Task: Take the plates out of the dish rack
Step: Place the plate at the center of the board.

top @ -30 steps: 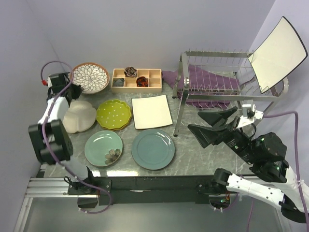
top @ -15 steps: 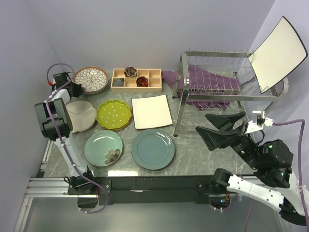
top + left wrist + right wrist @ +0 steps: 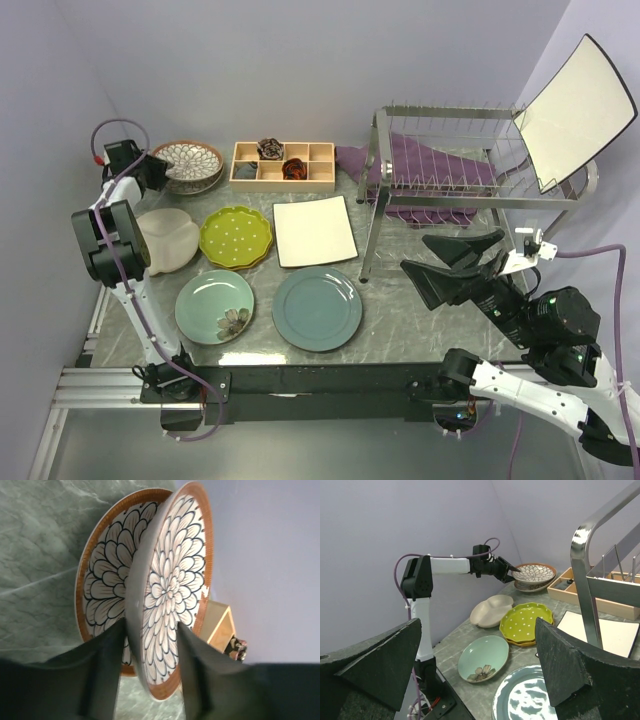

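Note:
My left gripper [image 3: 160, 172] is at the back left, opening around the rim of a brown-rimmed petal-patterned plate [image 3: 172, 590]. That plate rests tilted over a second, matching petal plate [image 3: 105, 590]. The silver dish rack [image 3: 450, 115] stands at the back right and holds one white square plate [image 3: 575, 110] leaning at its right end. My right gripper [image 3: 415, 252] is open and empty, in front of the rack. On the table lie a cream divided plate [image 3: 165, 240], a yellow-green plate [image 3: 235, 237], a white square plate [image 3: 315, 231], a pale green floral plate [image 3: 214, 307] and a teal plate [image 3: 317, 308].
A wooden compartment tray [image 3: 283, 165] sits at the back, just right of the petal plates. A purple cloth [image 3: 430, 165] lies under the rack. The rack's tubular front leg [image 3: 587, 580] stands close to my right gripper [image 3: 479, 625]. Walls close off the left and back.
My left gripper has lowered the petal plate from a raised tilt down onto the matching plate at the back left. The right arm has shifted slightly to the right.

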Available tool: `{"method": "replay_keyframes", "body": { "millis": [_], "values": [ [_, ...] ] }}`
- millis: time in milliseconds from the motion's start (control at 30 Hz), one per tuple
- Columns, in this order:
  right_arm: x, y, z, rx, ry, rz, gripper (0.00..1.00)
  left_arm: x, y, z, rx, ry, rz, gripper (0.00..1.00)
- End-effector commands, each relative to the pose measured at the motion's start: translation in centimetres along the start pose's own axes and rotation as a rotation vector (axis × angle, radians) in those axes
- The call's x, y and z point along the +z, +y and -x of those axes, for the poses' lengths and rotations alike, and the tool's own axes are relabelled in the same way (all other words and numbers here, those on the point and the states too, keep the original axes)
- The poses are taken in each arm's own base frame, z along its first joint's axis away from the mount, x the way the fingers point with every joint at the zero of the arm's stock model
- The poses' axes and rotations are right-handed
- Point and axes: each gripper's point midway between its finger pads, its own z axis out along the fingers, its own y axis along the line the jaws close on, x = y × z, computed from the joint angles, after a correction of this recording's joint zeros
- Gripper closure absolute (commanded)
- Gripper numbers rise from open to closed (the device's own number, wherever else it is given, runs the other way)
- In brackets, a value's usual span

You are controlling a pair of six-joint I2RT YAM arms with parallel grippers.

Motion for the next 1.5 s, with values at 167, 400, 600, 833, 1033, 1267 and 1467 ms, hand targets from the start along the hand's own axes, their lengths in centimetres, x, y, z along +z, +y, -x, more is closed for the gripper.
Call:
{"method": "replay_keyframes", "body": {
  "millis": [167,400,600,833,1033,1267,1467],
  "values": [
    [-0.2,-0.1,0.7,-0.007,-0.033,-0.001,0.0,-2.8,-4.3,2.0,0.037,-0.073,-0.075,0.4],
    [-0.1,-0.3,0.5,-0.008,-0.026,-0.012,0.0,-3.0,-2.4,1.8,0.045,-0.085,0.012,0.34],
    [0.0,-0.6,0.5,-0.008,-0.022,-0.037,0.0,-3.7,-2.2,2.8,0.071,-0.138,0.064,0.31],
    [0.0,-0.4,0.5,-0.011,-0.022,-0.02,0.0,-2.7,-1.6,2.1,0.081,-0.127,0.084,0.33],
    [0.3,-0.6,0.1,-0.019,-0.011,-0.033,0.0,-2.0,-1.9,1.1,0.098,-0.123,0.095,0.33],
    [0.5,-2.1,0.4,-0.02,-0.027,-0.124,0.0,-7.3,-7.1,0.9,0.152,-0.188,-0.002,0.3],
    [0.2,-3.1,0.9,-0.037,-0.061,-0.166,0.0,-15.8,-11.5,-6.7,0.239,-0.184,-0.243,0.26]
  ]
}}
